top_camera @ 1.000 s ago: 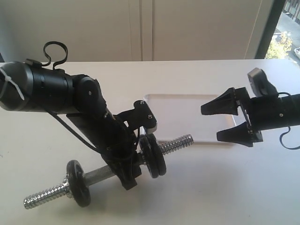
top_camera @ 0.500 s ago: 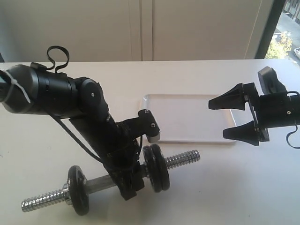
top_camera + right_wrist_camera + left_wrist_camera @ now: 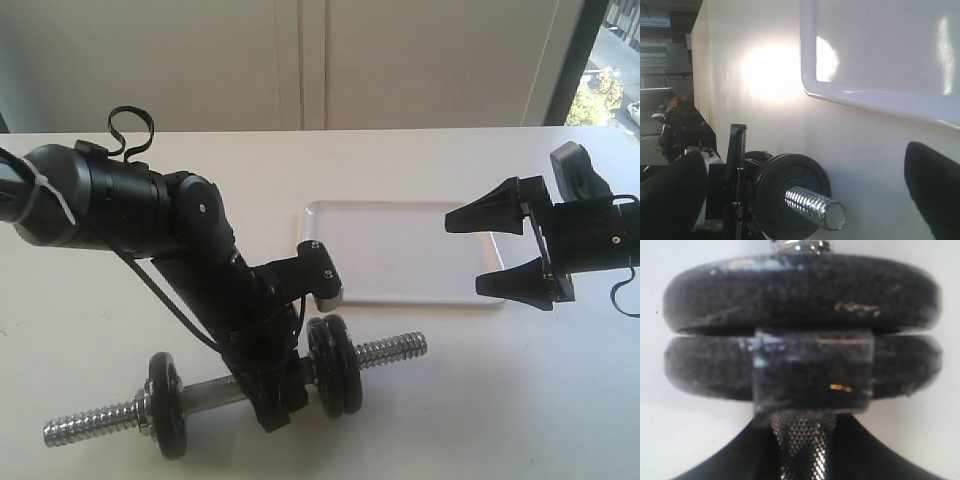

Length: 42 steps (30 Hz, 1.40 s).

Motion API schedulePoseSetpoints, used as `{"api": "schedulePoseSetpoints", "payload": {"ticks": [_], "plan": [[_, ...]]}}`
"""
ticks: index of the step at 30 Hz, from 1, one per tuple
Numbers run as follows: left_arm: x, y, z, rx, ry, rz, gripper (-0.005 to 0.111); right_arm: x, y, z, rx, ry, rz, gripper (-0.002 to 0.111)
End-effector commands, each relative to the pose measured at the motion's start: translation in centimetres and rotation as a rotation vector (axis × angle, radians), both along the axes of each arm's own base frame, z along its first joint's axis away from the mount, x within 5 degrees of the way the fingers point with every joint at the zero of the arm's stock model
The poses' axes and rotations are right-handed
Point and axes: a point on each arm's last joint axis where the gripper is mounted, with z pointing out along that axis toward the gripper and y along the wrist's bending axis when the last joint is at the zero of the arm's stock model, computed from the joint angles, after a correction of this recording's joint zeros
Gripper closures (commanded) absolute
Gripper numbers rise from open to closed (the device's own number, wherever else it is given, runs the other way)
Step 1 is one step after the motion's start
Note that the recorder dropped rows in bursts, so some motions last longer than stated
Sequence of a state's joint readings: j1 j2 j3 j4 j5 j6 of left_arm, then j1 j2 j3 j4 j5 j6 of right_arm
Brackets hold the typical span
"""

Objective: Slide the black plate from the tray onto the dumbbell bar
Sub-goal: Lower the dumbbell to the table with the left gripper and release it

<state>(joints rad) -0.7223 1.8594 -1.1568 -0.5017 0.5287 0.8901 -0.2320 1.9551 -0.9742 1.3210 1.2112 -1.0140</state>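
Note:
The dumbbell bar (image 3: 215,392) lies across the near left of the table, with my left gripper (image 3: 277,390) shut on its knurled middle (image 3: 802,450). Two black plates (image 3: 332,365) sit side by side on the bar just right of that grip; up close they are the outer plate (image 3: 802,292) and the inner plate (image 3: 705,367). A third black plate (image 3: 168,405) sits near the bar's left threaded end. The white tray (image 3: 400,255) holds no discs. My right gripper (image 3: 497,250) hangs open at the tray's right end with nothing between its fingers, facing the bar's threaded tip (image 3: 815,207).
The bar's right threaded end (image 3: 395,350) sticks out just in front of the tray's near rim (image 3: 875,97). A white wall panel (image 3: 300,60) runs behind the table, and a window (image 3: 610,70) is at the far right.
My left arm has brought the bar with its plates down and toward the near edge, away from the tray. My right gripper drew back to the right and then stayed still, open.

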Motion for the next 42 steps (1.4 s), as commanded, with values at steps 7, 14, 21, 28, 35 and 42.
{"api": "schedulePoseSetpoints", "payload": {"ticks": [7, 14, 21, 28, 35, 42], "plan": [[0.3, -0.5, 2.3, -0.094, -0.037, 0.047, 0.052, 0.1, -0.2, 0.5, 0.012, -0.016, -0.009, 0.003], [0.2, -0.4, 2.3, -0.081, -0.031, 0.034, 0.045, 0.1, -0.2, 0.5, 0.017, -0.017, -0.015, 0.003], [0.0, 0.3, 1.9, -0.002, -0.029, 0.006, 0.045, 0.2, -0.2, 0.5, 0.018, -0.017, -0.017, 0.003], [0.1, 1.0, 2.3, 0.068, -0.059, 0.013, 0.045, 0.2, -0.2, 0.6, 0.026, -0.019, -0.027, 0.003], [-0.2, 1.4, 4.7, 0.019, -0.122, 0.018, 0.045, 0.3, -0.2, 0.6, 0.028, -0.020, -0.030, 0.003], [-1.1, 2.1, 7.9, -0.037, -0.170, 0.045, 0.045, 0.3, -0.2, 0.6, 0.029, -0.020, -0.031, 0.003]]}}
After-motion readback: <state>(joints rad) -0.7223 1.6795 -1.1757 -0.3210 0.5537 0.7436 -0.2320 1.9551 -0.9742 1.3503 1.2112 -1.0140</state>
